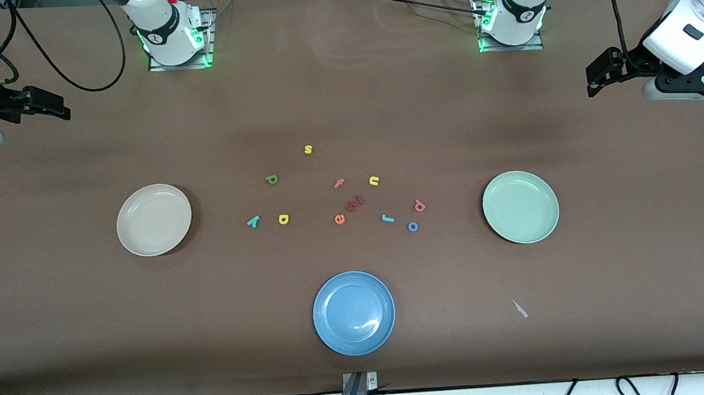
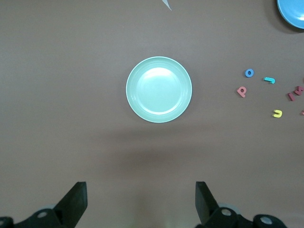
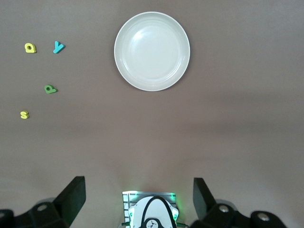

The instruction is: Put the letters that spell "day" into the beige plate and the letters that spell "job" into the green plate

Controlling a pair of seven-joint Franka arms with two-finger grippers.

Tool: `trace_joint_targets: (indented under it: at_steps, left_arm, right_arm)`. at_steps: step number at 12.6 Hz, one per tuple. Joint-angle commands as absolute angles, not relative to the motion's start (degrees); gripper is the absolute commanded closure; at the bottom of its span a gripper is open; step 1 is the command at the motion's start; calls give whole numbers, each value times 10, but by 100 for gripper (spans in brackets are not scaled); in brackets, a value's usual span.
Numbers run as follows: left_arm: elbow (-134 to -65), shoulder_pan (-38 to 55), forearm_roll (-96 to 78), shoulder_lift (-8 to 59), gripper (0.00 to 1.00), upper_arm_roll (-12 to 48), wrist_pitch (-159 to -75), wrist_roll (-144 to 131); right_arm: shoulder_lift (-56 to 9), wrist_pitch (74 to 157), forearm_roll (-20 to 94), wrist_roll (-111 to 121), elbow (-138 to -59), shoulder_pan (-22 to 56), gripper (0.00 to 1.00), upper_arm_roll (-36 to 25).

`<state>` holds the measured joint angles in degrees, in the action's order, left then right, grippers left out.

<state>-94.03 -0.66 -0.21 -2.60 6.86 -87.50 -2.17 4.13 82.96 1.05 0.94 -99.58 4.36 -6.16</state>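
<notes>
Both arms are waiting at their own ends of the tabletop [image 1: 344, 97], raised clear of the work. The left hand [image 2: 141, 199] is hanging over bare brown surface at the left arm's end, fingers spread wide, gripping nothing. The right hand [image 3: 138, 197] is doing the same at the right arm's end, also wide apart with nothing between the fingers.

The beige plate [image 1: 154, 219] is sitting bare toward the right arm's end; the green plate [image 1: 520, 207] is sitting bare toward the left arm's end. A blue plate [image 1: 353, 312] is lying between them, nearest the front camera.

All letters are lying loose mid-tabletop. The green d [image 1: 271, 179], yellow a [image 1: 284, 218] and teal y [image 1: 253, 221] are clustering nearer the beige plate. The teal j [image 1: 387, 218], blue o [image 1: 413, 226] and pink b [image 1: 419, 205] are grouping nearer the green plate. Among them: a yellow s [image 1: 308, 149], yellow u [image 1: 374, 180], pink f [image 1: 339, 183], orange e [image 1: 339, 219].
</notes>
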Motion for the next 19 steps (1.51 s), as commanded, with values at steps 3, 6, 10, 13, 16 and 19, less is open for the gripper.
trace_joint_targets:
  at_steps: [3,6,10,13,16,19]
  left_arm:
    - [-930,-5,2,-28,0,71,-863,-24]
    - [-930,-5,2,-28,0,70,-863,-25]
    - [-930,-5,2,-28,0,70,-863,-25]
    - [-930,-5,2,-28,0,71,-863,-25]
    - [-930,-5,2,-28,0,71,-863,-25]
    - [-930,-5,1,-28,0,70,-863,-25]
  right_arm:
    - [32,817,7,12,-981,49,0,-66]
    - [31,822,-1,13,-982,49,0,-66]
    - [25,848,-18,12,-982,55,0,-62]
    - [25,861,-18,12,-982,55,0,-61]
    - [25,871,-22,11,-984,57,0,-61]
    - [25,878,-23,12,-985,59,0,-61]
